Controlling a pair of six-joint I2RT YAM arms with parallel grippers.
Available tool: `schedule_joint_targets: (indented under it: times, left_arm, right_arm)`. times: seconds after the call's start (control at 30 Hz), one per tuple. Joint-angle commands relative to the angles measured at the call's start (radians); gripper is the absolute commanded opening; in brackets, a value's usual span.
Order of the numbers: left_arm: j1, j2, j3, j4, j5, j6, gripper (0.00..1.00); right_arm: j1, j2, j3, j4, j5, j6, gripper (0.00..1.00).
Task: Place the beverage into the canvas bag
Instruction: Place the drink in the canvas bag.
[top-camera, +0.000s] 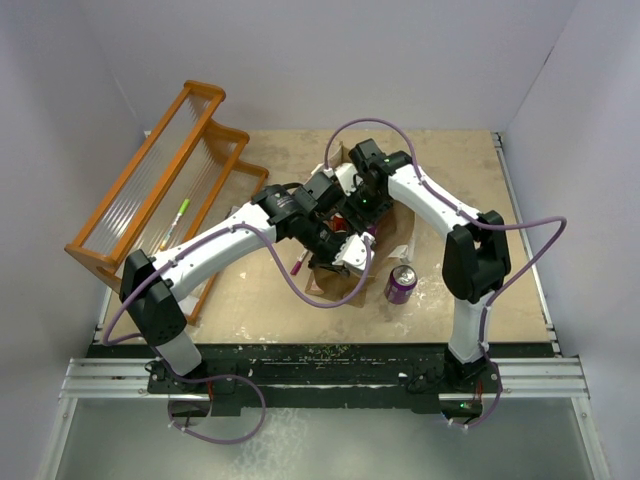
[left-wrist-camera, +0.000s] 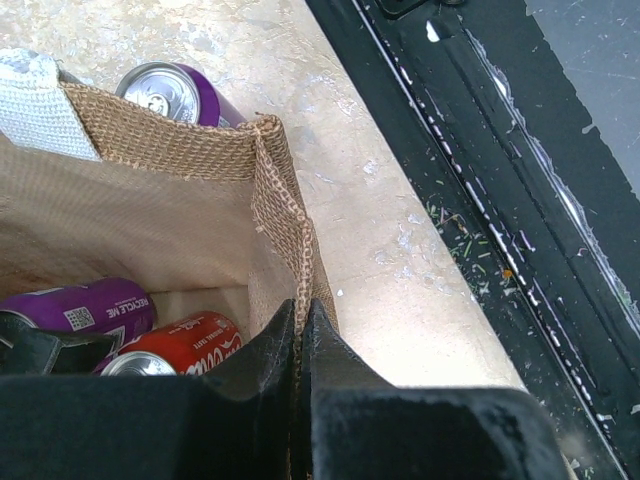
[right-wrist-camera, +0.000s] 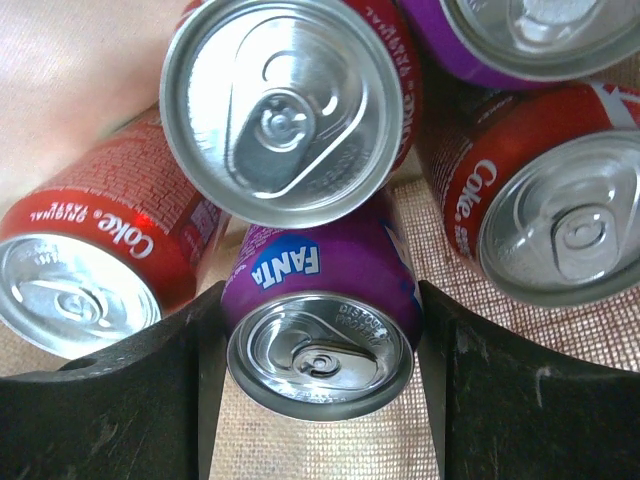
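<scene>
**Top view.** Both arms reach over the canvas bag (top-camera: 400, 228). A spare purple can (top-camera: 401, 285) stands on the table (top-camera: 470, 190) just outside it. An orange rack (top-camera: 150, 190) sits well off to the side.

**Left wrist.** The left pincer (left-wrist-camera: 302, 330) is pinched tight on the bag's corner seam, with cloth between the jaws. The wall is soft weave and, we judge, would sag if let go. Below the jaws, inside the bag, lie a purple tin (left-wrist-camera: 80, 310) and a red tin (left-wrist-camera: 175, 345). The spare can shows beyond the rim.

**Right wrist.** The right pincer (right-wrist-camera: 318, 340) is down inside the bag, its jaws flanking and apparently gripping the Fanta can (right-wrist-camera: 320, 300). Three Coke cans (right-wrist-camera: 290, 100) crowd ahead of the jaws and to either side, and another purple one is ahead at the far corner.

**Handling, our judgement.** A full can is fairly heavy, with smooth, slippery thin walls that dent. We would grip across the round body and squeeze moderately. The bag floor is crowded, so there is little room.
</scene>
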Motion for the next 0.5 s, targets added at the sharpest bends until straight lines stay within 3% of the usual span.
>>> schedule_joint_targets:
  times: [0.0, 0.47]
  left_arm:
    - [0.014, -0.007, -0.023, -0.022, -0.011, 0.003, 0.04]
    - [0.016, -0.010, -0.019, -0.023, -0.020, 0.005, 0.05]
  right_arm:
    - [-0.009, 0.026, 0.052, 0.062, 0.078, 0.002, 0.00]
    - [-0.026, 0.014, -0.007, 0.119, 0.028, -0.018, 0.12]
